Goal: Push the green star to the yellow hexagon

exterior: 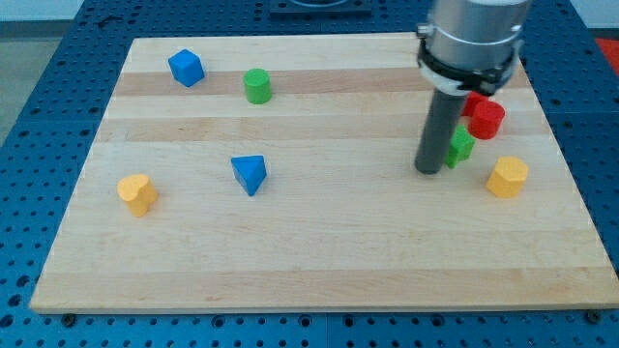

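My tip (427, 171) rests on the wooden bench (319, 261), touching the left of the green star (461, 147); the tool is a bare rod, grasping nothing. Pushing down-right should reach the nearby yellow hexagon (508, 177), avoiding the red block (486, 119).

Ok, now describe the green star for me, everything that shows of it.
The green star is a small, bright green block that looks like painted wood or plastic, lying flat on the wooden board toward the view's right. Only its right part shows: the rod hides the rest, so its points are hard to make out. My tip sits right against its left side, seemingly touching. The red block lies just above and to its right, very close; the yellow hexagon lies apart at the lower right.
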Tool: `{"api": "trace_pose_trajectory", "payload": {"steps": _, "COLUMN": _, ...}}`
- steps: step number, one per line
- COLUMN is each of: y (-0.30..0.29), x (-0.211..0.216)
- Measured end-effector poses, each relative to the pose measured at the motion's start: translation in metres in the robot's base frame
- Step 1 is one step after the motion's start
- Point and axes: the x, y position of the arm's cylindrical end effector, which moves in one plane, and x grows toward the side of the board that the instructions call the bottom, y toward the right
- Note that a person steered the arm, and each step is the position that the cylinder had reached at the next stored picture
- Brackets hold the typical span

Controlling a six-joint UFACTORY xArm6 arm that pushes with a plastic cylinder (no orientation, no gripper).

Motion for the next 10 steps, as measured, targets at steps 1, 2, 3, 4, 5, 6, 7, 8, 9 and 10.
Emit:
{"api": "trace_pose_trajectory", "payload": {"steps": 1, "y": -0.012, "x": -0.036}}
{"api": "trace_pose_trajectory", "payload": {"steps": 2, "y": 0.002, "x": -0.052}}
{"api": "trace_pose_trajectory", "payload": {"steps": 3, "y": 0.018, "x": -0.051}}
{"api": "trace_pose_trajectory", "payload": {"steps": 4, "y": 0.024, "x": -0.045}}
{"api": "trace_pose_trajectory", "payload": {"steps": 5, "y": 0.024, "x": -0.040}}
{"api": "trace_pose_trajectory", "payload": {"steps": 6, "y": 0.024, "x": -0.039}}
{"api": "trace_pose_trajectory", "payload": {"steps": 7, "y": 0.019, "x": -0.033}}
{"api": "trace_pose_trajectory", "payload": {"steps": 8, "y": 0.017, "x": -0.024}}
{"api": "trace_pose_trajectory", "payload": {"steps": 9, "y": 0.017, "x": -0.013}}
{"api": "trace_pose_trajectory", "payload": {"steps": 10, "y": 0.024, "x": -0.006}}
